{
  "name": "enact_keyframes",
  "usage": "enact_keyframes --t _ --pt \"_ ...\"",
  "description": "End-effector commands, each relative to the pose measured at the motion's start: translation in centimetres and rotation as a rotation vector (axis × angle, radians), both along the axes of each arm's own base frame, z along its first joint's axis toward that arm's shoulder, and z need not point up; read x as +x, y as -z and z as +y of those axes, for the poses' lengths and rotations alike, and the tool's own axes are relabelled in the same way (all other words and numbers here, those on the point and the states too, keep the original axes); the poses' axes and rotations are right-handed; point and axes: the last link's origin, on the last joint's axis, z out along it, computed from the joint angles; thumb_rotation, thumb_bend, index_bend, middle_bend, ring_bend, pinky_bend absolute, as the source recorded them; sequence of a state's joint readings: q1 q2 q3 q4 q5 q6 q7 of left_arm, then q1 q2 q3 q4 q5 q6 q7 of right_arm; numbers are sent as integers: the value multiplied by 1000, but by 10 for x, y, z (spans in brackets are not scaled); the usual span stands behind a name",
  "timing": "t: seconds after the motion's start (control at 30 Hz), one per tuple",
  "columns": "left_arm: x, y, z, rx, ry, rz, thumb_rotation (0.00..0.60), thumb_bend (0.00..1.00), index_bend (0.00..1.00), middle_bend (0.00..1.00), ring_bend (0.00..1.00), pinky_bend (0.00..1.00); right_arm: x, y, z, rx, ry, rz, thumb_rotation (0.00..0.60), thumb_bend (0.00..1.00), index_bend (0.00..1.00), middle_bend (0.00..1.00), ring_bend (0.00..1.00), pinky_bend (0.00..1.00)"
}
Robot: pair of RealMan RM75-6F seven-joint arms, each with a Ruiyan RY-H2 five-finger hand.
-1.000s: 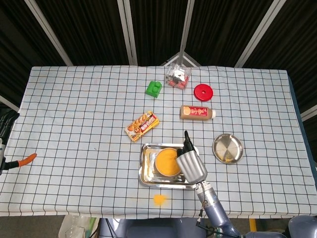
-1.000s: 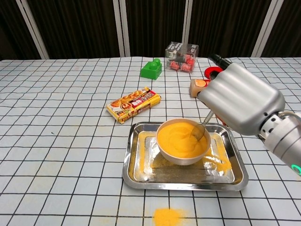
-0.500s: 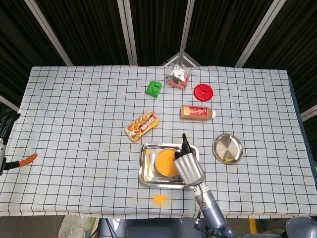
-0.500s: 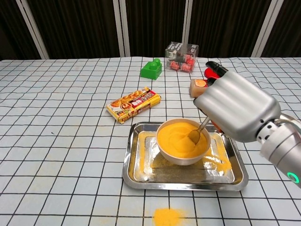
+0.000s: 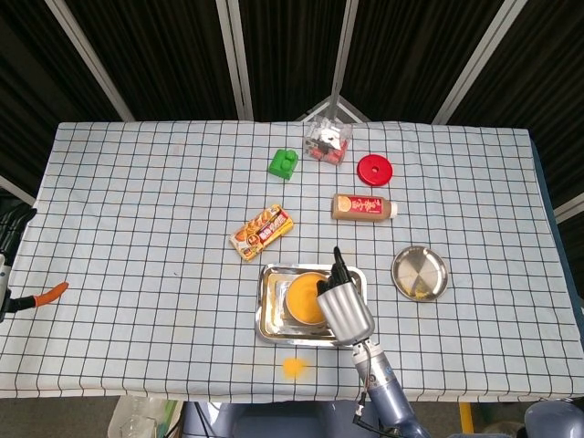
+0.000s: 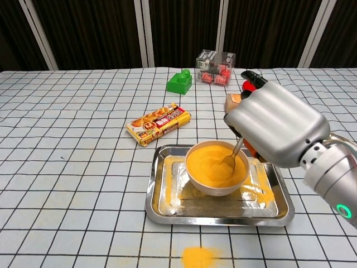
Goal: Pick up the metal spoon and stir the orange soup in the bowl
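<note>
Before me spreads a white black-gridded tablecloth (image 5: pixel 137 210) over the table; beyond its far edge, dark corrugated wall panels (image 5: pixel 164 55) with pale metal struts (image 5: pixel 235 55).

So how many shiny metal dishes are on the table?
2: a rectangular tray under the soup bowl, near the front edge, and a round plate to its right. None looks hidden.

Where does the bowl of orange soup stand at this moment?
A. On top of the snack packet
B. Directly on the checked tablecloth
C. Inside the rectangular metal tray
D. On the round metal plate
C. In the chest view the bowl sits inside the rectangular metal tray, with the tray's rim visible all around it, while the right hand holds the spoon in the soup.
</note>
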State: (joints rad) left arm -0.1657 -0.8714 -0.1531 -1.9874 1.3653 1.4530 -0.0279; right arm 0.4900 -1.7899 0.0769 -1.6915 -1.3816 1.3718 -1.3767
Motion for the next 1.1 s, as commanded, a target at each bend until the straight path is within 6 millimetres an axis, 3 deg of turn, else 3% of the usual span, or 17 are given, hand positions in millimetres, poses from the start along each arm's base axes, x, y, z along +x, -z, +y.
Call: enact_keyframes --t 0.03,0.53,1.1 --pt "0 0 0 0 0 0 600 0 0 0 0 0 2 -3 0 6 25 -39 600 589 732 599 300 0" --pt "1 0 0 0 2 -1 600 0 0 0 0 0 6 -10 -1 -12 8 -44 600 589 732 599 300 0" --pt "0 0 0 -1 1 2 600 0 0 0 0 0 7 4 7 15 -20 -19 600 589 732 599 300 0"
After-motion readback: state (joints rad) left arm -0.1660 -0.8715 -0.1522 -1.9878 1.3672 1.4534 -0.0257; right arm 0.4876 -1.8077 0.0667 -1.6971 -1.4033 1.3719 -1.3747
